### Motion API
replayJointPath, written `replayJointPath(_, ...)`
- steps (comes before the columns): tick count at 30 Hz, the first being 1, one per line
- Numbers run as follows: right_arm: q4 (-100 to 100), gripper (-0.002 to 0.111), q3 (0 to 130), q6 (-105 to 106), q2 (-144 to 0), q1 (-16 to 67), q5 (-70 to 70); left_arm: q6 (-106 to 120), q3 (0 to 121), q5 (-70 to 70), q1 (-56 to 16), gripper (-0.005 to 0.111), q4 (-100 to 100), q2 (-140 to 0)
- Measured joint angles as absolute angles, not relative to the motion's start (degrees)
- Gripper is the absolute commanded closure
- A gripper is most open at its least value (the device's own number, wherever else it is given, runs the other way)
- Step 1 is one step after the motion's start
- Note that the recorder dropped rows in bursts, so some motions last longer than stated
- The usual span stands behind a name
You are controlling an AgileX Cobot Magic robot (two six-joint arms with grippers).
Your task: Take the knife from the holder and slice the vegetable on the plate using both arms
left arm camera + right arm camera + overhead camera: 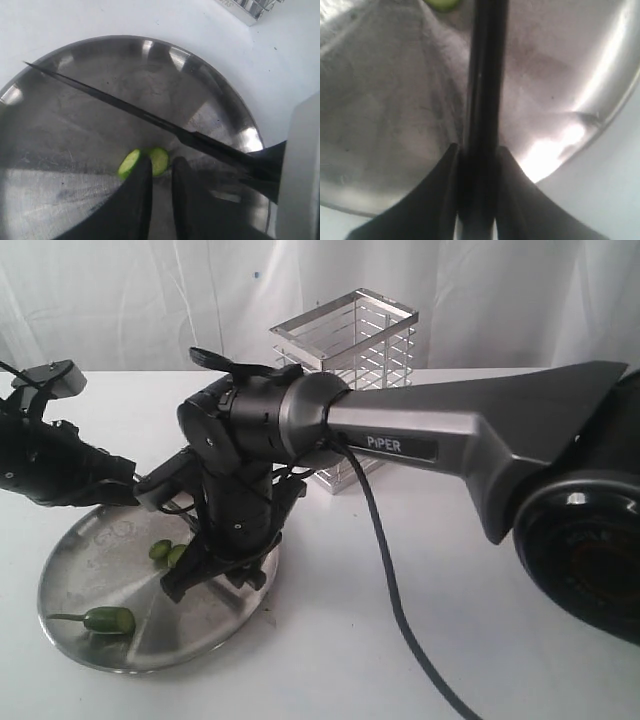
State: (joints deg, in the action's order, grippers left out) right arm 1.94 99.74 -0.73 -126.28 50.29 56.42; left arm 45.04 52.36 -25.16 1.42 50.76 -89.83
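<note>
The steel plate (60, 625) lies at the front left. On it are a green vegetable piece with its stem (108, 620) and two cut slices (160, 550). My right gripper (477, 150) is shut on the knife (487, 75). The dark blade (125, 107) stretches low across the plate (60, 200), just past the slices (131, 164). My left gripper (161, 172) stands slightly open high over the plate's far left rim. The slices lie well below and away from its tips. The wire holder (350, 365) stands behind.
The right arm marked PIPER (450, 435) reaches across the white table (400, 640) over the plate's right half, its black cable (390, 580) trailing to the front. The left arm (50, 465) hangs over the plate's far left rim.
</note>
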Motion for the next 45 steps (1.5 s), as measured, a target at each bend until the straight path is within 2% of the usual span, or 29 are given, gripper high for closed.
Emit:
replayJointPath(3,-1.42,0.108,100.68,1.07,-127.1,49.93,55.07,44.94,52.36,-25.65,1.42,0.084,51.02,-89.83)
replayJointPath(5,-2.87,0.103,101.59,1.71,-128.02,49.93,55.07,44.9,52.36,-26.19,1.42,0.084,51.02,-89.83)
replayJointPath(8,-3.62,0.088,102.74,2.09,-129.48,49.93,55.19,44.76,52.36,-26.98,1.42,0.084,51.02,-89.26)
replayJointPath(12,-4.28,0.062,103.18,2.09,-130.58,49.79,55.06,44.52,52.36,-27.52,1.42,0.084,50.9,-86.38)
replayJointPath(15,-4.43,0.053,103.22,2.09,-130.44,49.79,53.87,43.73,52.36,-27.52,1.42,0.084,50.37,-83.28)
replayJointPath(20,-4.43,0.056,103.22,2.09,-127.18,49.79,50.75,41.23,52.36,-27.4,1.42,0.084,49.34,-76.67)
replayJointPath(22,-4.31,0.073,103.08,2.09,-123.94,49.79,50.01,38.75,52.36,-27.46,1.53,0.086,48.36,-71.01)
replayJointPath(23,-4.31,0.09,102.68,2.22,-122.64,49.79,49.25,37.65,52.36,-27.62,1.76,0.089,48.02,-68.85)
replayJointPath(25,-4.22,0.108,100.37,1.48,-118.33,49.79,45.2,35.01,51.16,-27.49,2.03,0.097,46.1,-62.23)
replayJointPath(28,-4.22,0.108,91.7,-1.0,-108.66,50.33,35.87,30.47,44.77,-27.49,2.03,0.107,44.56,-48.7)
replayJointPath(35,-6.57,0.108,61.09,-3.71,-82.27,60.01,11.75,25.95,32.39,-30.51,2.03,0.107,43.7,-15.96)
replayJointPath(39,-7.25,0.108,49.67,-5.53,-70.56,64.66,2.98,25.73,31.86,-38.88,2.03,0.107,43.58,-7.65)
replayJointPath(45,-7.85,0.108,48.09,-6.39,-65.22,65.16,6.81,25.73,31.67,-43.23,2.03,0.107,43.43,-5.85)
